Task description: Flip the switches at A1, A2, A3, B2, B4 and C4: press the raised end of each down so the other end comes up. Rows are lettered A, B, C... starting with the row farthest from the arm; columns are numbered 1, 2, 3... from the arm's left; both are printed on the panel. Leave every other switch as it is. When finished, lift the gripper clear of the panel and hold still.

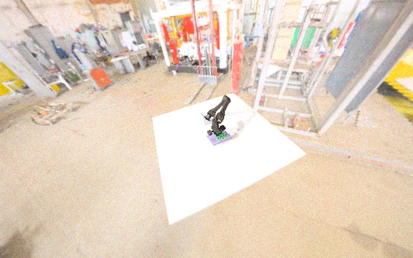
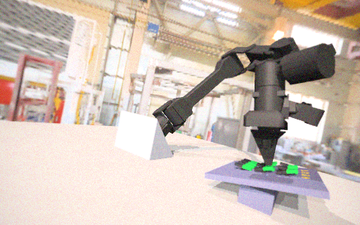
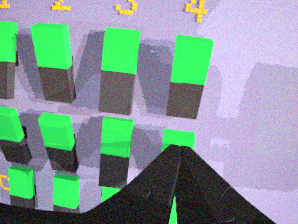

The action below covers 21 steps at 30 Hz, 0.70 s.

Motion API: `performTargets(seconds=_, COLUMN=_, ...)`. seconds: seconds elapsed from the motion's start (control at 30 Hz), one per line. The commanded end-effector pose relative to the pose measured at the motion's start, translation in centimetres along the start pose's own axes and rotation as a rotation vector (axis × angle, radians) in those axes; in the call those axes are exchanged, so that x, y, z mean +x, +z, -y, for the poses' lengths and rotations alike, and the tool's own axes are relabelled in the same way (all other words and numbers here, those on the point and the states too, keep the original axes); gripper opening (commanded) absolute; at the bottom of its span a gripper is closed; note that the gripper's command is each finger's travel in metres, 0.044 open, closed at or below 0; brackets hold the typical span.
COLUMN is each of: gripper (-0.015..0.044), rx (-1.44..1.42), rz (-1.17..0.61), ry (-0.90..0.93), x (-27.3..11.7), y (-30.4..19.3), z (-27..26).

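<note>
The lilac panel (image 1: 213, 140) (image 2: 225, 174) (image 3: 260, 35) carries switches in rows, each with a green far half and a dark near half. In the wrist view A2 (image 3: 52, 46), A3 (image 3: 121, 50) and A4 (image 3: 192, 59) show whole; A1 (image 3: 7, 42) is cut by the left edge. B2 (image 3: 57, 131) and B3 (image 3: 117, 136) are in view. My gripper (image 2: 268, 163) (image 3: 177, 154) is shut and empty, its tip low at B4 (image 3: 179, 136), hiding B4's near half; contact cannot be told. C4 is mostly hidden behind the fingers. Which ends are raised is hard to tell.
C1 (image 3: 21, 181) and C2 (image 3: 66, 190) lie at the wrist view's lower left; C3 is partly covered by the gripper. A white wedge-shaped block (image 2: 137, 135) stands by the arm's base. The panel rests on a lilac support (image 2: 256, 198).
</note>
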State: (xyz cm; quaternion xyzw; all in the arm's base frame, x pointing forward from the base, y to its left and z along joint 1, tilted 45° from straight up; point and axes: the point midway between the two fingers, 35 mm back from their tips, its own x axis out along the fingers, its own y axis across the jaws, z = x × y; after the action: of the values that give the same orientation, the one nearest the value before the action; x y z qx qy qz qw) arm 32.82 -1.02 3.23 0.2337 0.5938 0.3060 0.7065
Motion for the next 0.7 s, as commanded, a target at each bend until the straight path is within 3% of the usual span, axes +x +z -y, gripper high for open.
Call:
performTargets(seconds=0.0, gripper=0.0, rx=0.004, rz=0.002, ry=0.003, x=0.04, y=0.03, z=-0.04)
performTargets(seconds=0.67, gripper=0.0, rx=0.004, rz=0.002, ry=0.003, x=0.25, y=0.03, z=-0.04)
